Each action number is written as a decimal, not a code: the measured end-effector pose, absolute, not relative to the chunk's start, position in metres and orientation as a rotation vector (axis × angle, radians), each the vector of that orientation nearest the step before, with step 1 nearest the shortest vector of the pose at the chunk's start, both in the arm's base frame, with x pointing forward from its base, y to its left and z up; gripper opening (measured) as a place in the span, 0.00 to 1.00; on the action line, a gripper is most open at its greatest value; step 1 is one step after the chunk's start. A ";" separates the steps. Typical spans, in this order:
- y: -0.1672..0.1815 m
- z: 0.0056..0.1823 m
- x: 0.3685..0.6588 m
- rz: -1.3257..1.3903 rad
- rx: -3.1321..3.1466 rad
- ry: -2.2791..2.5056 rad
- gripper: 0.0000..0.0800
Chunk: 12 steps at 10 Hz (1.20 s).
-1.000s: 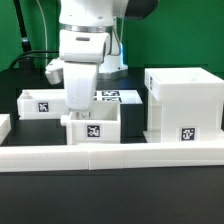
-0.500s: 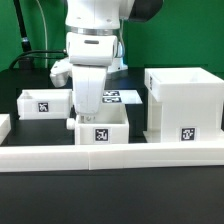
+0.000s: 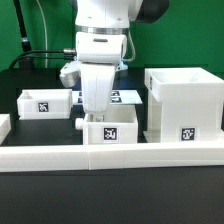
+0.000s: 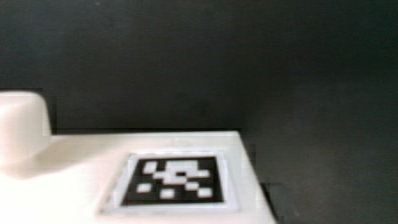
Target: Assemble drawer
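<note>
My gripper (image 3: 97,111) reaches down into a small white knobbed tray (image 3: 118,127) and is shut on its wall. The tray stands against the white border rail, its tag facing the front and its knob (image 3: 81,124) pointing to the exterior view's left. The large cube-like housing (image 3: 186,102) stands just to the exterior view's right of it, a small gap apart. A second small tray (image 3: 44,103) stands at the exterior view's left. The wrist view shows the held tray's white face (image 4: 89,160), its tag (image 4: 175,180) and its knob (image 4: 22,128); my fingers are out of that picture.
The long low white border rail (image 3: 110,157) runs across the front. The marker board (image 3: 126,97) lies behind the held tray, partly hidden by my arm. A small white piece (image 3: 3,125) shows at the exterior view's left edge. The table is black.
My gripper has moved to the exterior view's right with the small tray, along the rail and closer to the housing. The housing and the second tray have not moved.
</note>
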<state>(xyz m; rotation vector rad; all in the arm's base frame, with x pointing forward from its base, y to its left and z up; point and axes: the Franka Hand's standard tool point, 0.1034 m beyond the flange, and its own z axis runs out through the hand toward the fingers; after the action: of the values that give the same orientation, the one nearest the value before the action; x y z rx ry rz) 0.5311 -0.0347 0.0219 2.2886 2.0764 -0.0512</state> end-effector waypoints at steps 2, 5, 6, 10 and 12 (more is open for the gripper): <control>-0.033 0.022 0.531 -0.056 2.290 2.079 0.05; -0.018 0.019 0.540 -0.049 2.259 2.109 0.05; -0.018 0.019 0.540 -0.048 2.262 2.104 0.05; -0.013 0.018 0.540 -0.046 2.256 2.109 0.05; -0.004 0.019 0.540 -0.047 2.246 2.123 0.05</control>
<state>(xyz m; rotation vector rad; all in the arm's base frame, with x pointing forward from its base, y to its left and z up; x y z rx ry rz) 0.5403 -0.0039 0.0187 2.2458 2.1228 -0.0469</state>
